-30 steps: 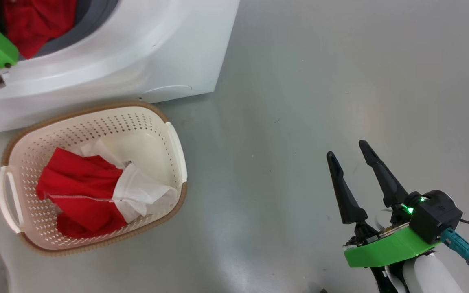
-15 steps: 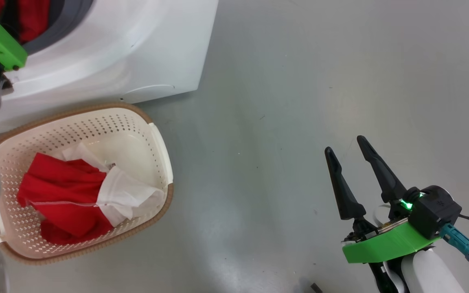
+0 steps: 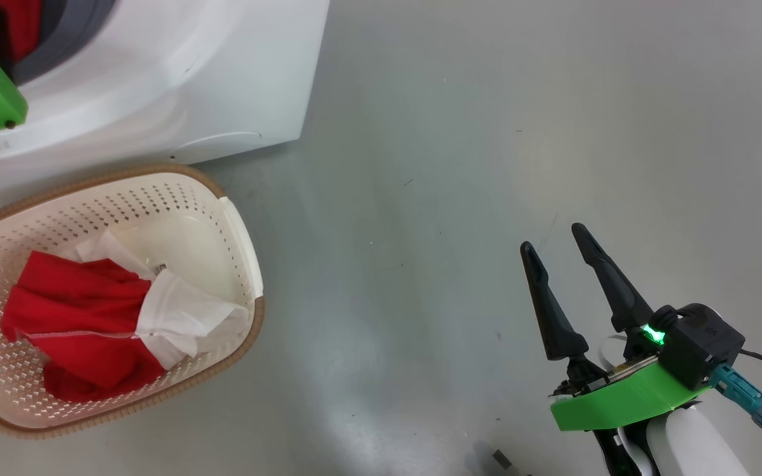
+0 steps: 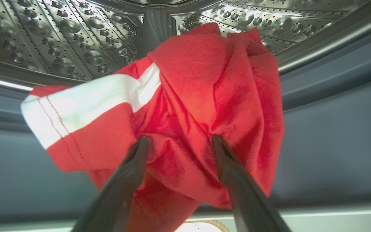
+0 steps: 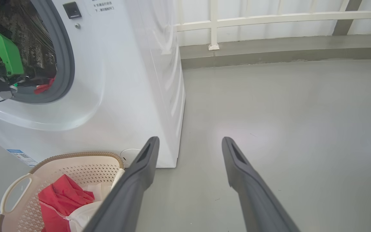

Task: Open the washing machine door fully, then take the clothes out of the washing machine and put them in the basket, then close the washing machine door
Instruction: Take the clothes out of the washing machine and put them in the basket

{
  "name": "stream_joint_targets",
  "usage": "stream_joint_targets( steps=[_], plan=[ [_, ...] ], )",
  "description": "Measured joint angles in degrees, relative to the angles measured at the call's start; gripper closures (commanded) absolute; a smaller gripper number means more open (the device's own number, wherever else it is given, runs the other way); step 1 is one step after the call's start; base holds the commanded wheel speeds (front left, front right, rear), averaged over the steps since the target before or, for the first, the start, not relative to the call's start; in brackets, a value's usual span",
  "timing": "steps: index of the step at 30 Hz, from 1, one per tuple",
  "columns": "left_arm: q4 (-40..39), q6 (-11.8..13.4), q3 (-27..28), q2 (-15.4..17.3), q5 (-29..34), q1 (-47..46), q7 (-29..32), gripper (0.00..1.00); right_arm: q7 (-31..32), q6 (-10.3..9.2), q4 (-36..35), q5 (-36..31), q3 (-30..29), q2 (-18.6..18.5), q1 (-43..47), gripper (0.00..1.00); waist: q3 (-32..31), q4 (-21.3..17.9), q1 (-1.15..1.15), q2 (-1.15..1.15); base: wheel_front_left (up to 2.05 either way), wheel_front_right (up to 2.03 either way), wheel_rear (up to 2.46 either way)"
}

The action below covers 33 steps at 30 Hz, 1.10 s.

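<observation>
A red garment with a white band (image 4: 204,90) hangs over the grey rubber ring at the mouth of the washing machine (image 3: 156,79). My left gripper (image 4: 179,140) is open right at it, a fold of red fabric bulging between the spread fingers. The basket (image 3: 90,205) stands on the floor in front of the machine, holding red and white clothes (image 3: 70,317). Far to the right, my right gripper (image 3: 553,238) is open and empty above bare floor. The washing machine door is out of view.
The grey floor (image 3: 454,165) spreads wide to the right of the machine. In the right wrist view a white railing (image 5: 269,17) and a raised grey kerb (image 5: 269,54) run along the back. The left arm's green wrist mount (image 5: 6,53) sits in the drum opening.
The head camera has turned right, so machine and basket sit further left in the picture. Both grippers have stayed open; the right one has barely moved.
</observation>
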Motion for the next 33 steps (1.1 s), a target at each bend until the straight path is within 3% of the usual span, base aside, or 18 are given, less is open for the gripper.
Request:
stream_joint_targets(
  steps=[9, 10, 13, 33],
  plan=[
    [1.19, -0.01, -0.02, 0.07, -0.45, -0.91, -0.01, 0.0, 0.0, 0.0, 0.16, 0.07, 0.19, 0.0, -0.92, 0.0, 0.88, -0.33, 0.0, 0.0, 0.0, 0.0, 0.0],
    [1.25, -0.01, -0.12, 0.08, -0.45, -0.99, -0.02, 0.12, 0.0, 0.0, 0.14, 0.07, 0.18, 0.0, -1.14, 0.0, 0.93, -0.33, 0.0, 0.0, 0.0, 0.0, 0.0],
    [1.41, -0.01, -0.52, 0.04, -0.45, -1.06, -0.2, 1.0, 0.0, 0.0, 0.15, 0.07, 0.19, 0.0, -1.15, 0.0, 1.09, -0.25, 0.0, 0.0, 0.0, 0.0, 0.0],
    [1.6, -0.58, -3.42, 0.56, -0.19, -2.27, -5.58, 1.0, 0.0, 0.0, 0.23, 0.07, 0.21, 0.0, -1.44, 0.0, 1.8, 1.15, 0.0, 0.0, 0.0, 0.0, 0.0]
  ],
)
